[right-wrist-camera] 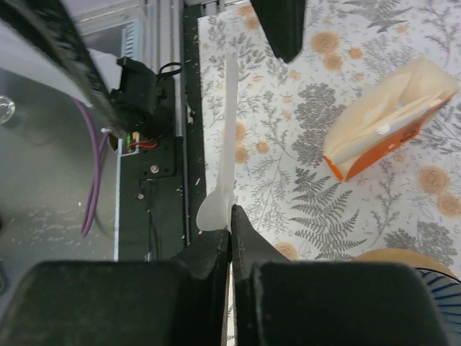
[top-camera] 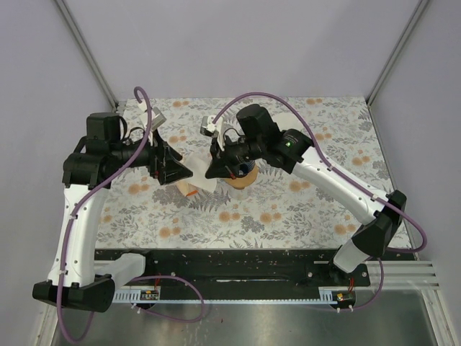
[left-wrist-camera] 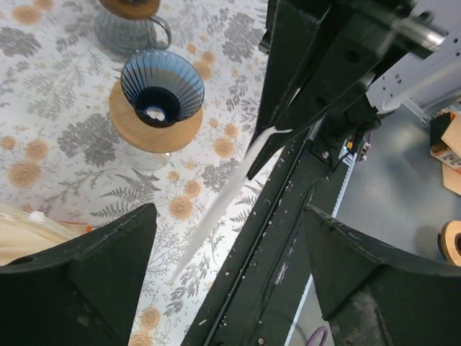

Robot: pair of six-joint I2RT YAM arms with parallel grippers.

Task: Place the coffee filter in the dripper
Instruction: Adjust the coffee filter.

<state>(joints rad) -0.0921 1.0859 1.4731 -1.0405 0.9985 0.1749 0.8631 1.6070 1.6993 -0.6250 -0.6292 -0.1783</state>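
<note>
My right gripper (right-wrist-camera: 230, 229) is shut on the bottom edge of a white paper coffee filter (right-wrist-camera: 230, 122), which I see edge-on, held up over the table. In the top view the right gripper (top-camera: 214, 168) holds the filter (top-camera: 207, 184) just left of the dripper (top-camera: 243, 177). The dripper (left-wrist-camera: 162, 86) is a blue ribbed cone on a round wooden base (left-wrist-camera: 148, 133), and it is empty. My left gripper (left-wrist-camera: 230, 213) is open, its fingers either side of the filter's (left-wrist-camera: 216, 216) free end without touching it. In the top view the left gripper (top-camera: 180, 171) faces the right one.
An orange and cream pack of filters (right-wrist-camera: 385, 122) lies on the floral tablecloth (top-camera: 288, 209) under the grippers, also seen in the top view (top-camera: 187, 190). A glass server with a wooden lid (left-wrist-camera: 133, 21) stands behind the dripper. The black base rail (top-camera: 238, 259) runs along the near edge.
</note>
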